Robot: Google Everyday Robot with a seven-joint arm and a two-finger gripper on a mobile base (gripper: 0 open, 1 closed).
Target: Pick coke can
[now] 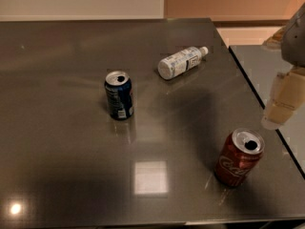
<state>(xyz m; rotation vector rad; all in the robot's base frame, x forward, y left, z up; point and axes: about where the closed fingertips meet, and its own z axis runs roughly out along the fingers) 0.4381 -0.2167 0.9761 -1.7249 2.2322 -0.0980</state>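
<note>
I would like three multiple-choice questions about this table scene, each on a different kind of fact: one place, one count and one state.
1. Where does the coke can stand on the table?
A. near the front right corner
B. at the far left edge
C. in the middle of the table

2. How many drink cans are on the table?
A. one
B. two
C. three

3. How is the plastic bottle placed?
A. upright
B. lying on its side
C. standing on top of a can

Answers:
1 A: the red can stands near the front right corner. The gripper hangs at the right edge of the view, not touching it.
2 B: only the coke can and the dark blue can are there.
3 B: it lies on its side, with its cap pointing right.
</note>
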